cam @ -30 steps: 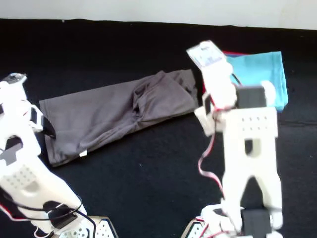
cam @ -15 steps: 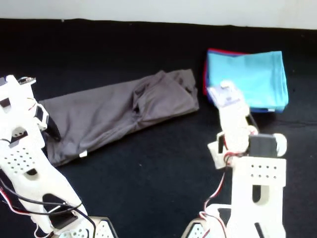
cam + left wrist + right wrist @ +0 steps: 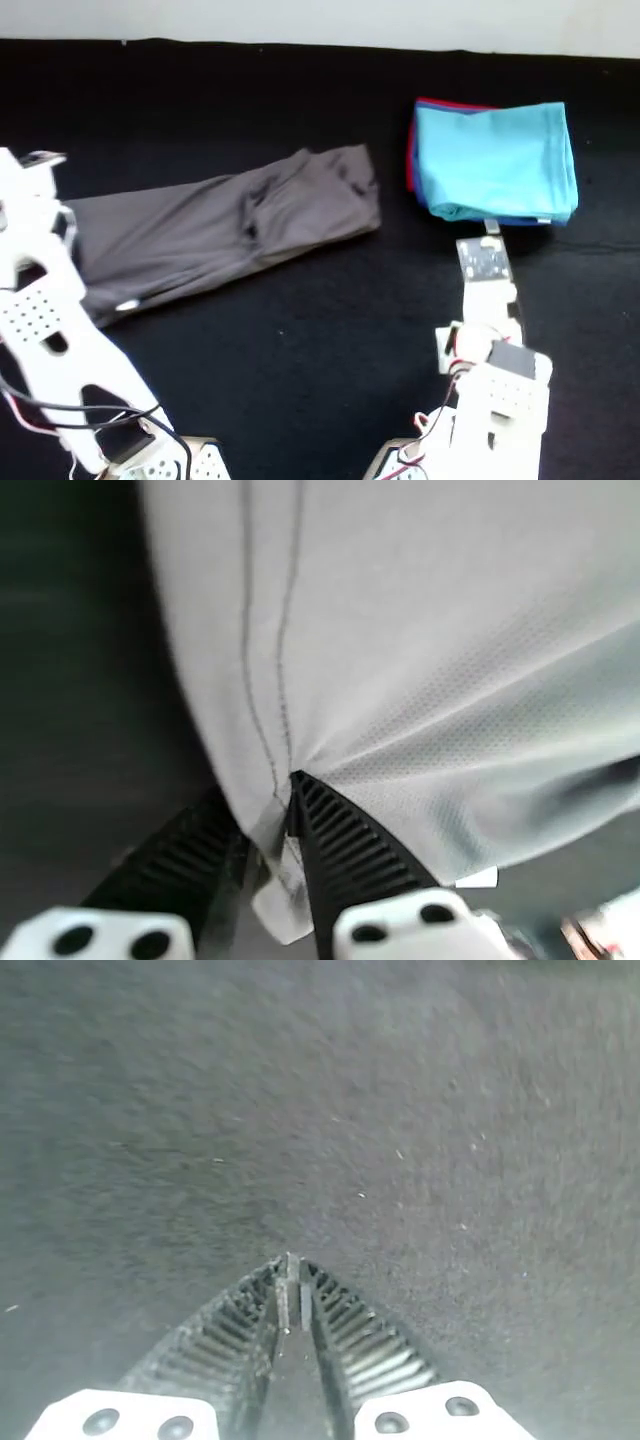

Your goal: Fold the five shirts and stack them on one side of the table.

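Grey shirt (image 3: 220, 235): stretched out long, beside the folded stack (image 3: 495, 160), not touching it.
Left gripper (image 3: 285, 790): pinching the grey shirt's hem, at the end farthest from the folded stack.
Right gripper (image 3: 290, 1290): pressed together, empty, near the folded stack.
Likely step: folding the grey shirt shorter.
Doing it well: lift hem clear, carry toward the folded stack, match edges.

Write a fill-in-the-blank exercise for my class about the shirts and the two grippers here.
1. The left gripper is shut on the unstacked shirt, which is ___.
2. The top shirt of the stack is ___.
3. The right gripper is shut and holds ___.

Missing words: grey; turquoise; nothing.
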Motion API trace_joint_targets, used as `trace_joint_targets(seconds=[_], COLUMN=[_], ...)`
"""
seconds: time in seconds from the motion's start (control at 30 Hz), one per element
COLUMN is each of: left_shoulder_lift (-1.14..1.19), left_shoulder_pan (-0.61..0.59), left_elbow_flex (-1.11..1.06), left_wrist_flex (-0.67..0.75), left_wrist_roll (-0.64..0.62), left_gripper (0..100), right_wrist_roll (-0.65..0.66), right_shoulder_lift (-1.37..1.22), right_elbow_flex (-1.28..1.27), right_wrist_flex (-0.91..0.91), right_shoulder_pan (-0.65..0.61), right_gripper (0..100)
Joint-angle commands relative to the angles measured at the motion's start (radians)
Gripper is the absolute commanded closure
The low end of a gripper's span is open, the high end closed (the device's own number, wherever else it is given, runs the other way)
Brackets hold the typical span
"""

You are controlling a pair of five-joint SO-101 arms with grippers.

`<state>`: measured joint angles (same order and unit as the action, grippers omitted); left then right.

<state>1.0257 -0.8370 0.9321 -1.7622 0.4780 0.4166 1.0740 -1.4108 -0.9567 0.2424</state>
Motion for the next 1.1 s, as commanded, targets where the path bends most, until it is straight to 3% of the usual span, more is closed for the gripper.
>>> trace_joint_targets(seconds=[0.0,0.23,0.53,0.67,0.8,1.07], left_shoulder_lift=[-0.002,-0.087,-0.575,-0.840,-1.017,-1.046], left_shoulder_pan=[-0.116,-0.196,-0.048,0.117,0.360,0.780], left_elbow_flex=[0.084,0.070,-0.309,-0.499,-0.610,-0.604], left_wrist_flex=[0.002,0.000,-0.002,-0.002,0.000,0.086], left_wrist_roll=[0.071,0.115,0.074,0.038,-0.037,-0.173], left_gripper=[99,99,99,99,99,99], right_wrist_roll=[0.000,-0.002,-0.002,-0.002,-0.002,-0.002], right_shoulder_lift=[0.050,0.156,0.354,0.435,0.504,0.541], right_elbow_flex=[-0.073,-0.265,-0.363,-0.383,-0.387,-0.395], right_wrist_flex=[0.064,0.173,0.159,0.116,0.065,0.033], right_shoulder_pan=[0.044,0.048,0.044,0.044,0.044,0.044], right_gripper=[98.5,99.1,99.3,99.3,99.3,99.3])
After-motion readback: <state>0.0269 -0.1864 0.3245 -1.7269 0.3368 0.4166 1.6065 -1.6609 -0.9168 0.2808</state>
